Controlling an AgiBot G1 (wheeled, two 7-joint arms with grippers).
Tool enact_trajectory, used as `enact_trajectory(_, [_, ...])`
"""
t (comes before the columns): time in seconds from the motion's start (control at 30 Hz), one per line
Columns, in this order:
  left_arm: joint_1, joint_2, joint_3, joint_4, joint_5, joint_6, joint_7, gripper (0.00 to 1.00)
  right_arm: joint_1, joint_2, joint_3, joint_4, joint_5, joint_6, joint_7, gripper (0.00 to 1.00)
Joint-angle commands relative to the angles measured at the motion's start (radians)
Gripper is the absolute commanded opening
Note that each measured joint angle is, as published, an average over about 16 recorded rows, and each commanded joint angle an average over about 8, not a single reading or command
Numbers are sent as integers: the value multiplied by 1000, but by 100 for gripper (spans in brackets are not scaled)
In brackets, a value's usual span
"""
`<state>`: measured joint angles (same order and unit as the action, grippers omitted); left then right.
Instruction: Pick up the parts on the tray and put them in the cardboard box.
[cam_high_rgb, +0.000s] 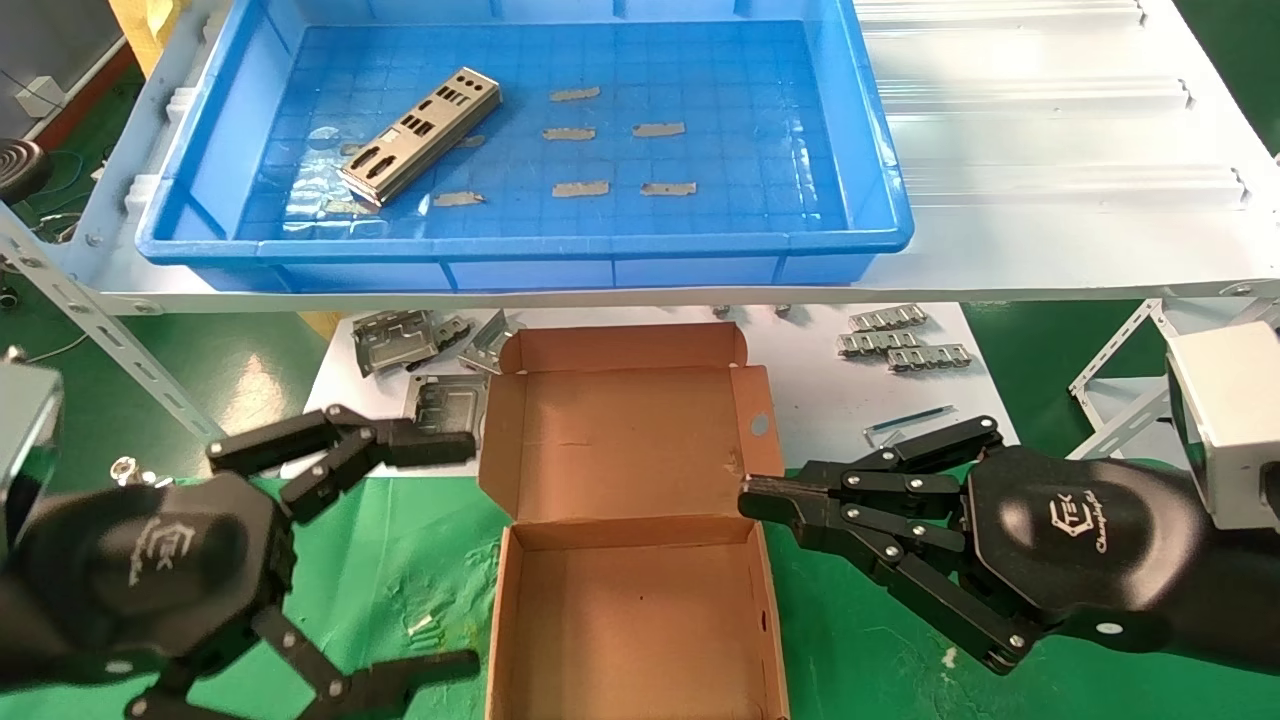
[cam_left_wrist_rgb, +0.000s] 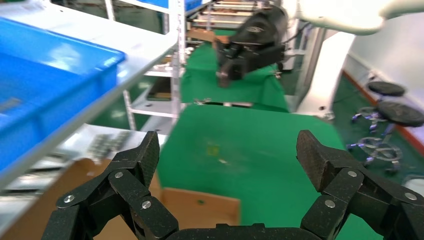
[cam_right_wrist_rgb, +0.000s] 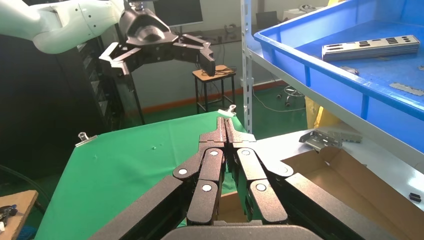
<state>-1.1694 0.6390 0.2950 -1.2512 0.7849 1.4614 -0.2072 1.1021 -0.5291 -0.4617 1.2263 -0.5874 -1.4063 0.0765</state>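
One long silver part (cam_high_rgb: 420, 135) lies at an angle in the left half of the blue tray (cam_high_rgb: 870, 150) on the raised shelf; it also shows in the right wrist view (cam_right_wrist_rgb: 370, 47). The cardboard box (cam_high_rgb: 630, 610) stands open and empty below, its lid (cam_high_rgb: 620, 430) folded back. My left gripper (cam_high_rgb: 455, 555) is open and empty just left of the box, low over the green cloth; its fingers (cam_left_wrist_rgb: 145, 155) stand wide apart. My right gripper (cam_high_rgb: 750, 497) is shut and empty at the box's right wall, its fingertips (cam_right_wrist_rgb: 225, 127) pressed together.
Several grey tape strips (cam_high_rgb: 575, 133) lie on the tray floor. Squarish grey brackets (cam_high_rgb: 400, 340) and small silver clips (cam_high_rgb: 900, 342) lie on a white sheet under the shelf, behind the box. Slotted shelf struts (cam_high_rgb: 90, 320) angle down at both sides.
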Motion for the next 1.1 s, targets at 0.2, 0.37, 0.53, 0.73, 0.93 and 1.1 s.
enact_trajectory(0.2, [-218,84,50,102,133,-61,-40,100,0,0,0,0,0,0,0,0])
enact_trajectory(0.37, [-436,200,131,296,300,-98,-52,100,0,0,0,0,0,0,0,0])
enact_trajectory(0.53, [-622,318,210,527,462,-156,-60,100,0,0,0,0,0,0,0,0])
enact_trajectory(0.73, [-755,427,272,774,583,-232,-49,100,0,0,0,0,0,0,0,0])
enact_trajectory(0.93, [-810,474,293,930,629,-282,6,100,0,0,0,0,0,0,0,24])
enact_trajectory(1.1, [-831,493,293,1018,633,-308,47,100,0,0,0,0,0,0,0,86])
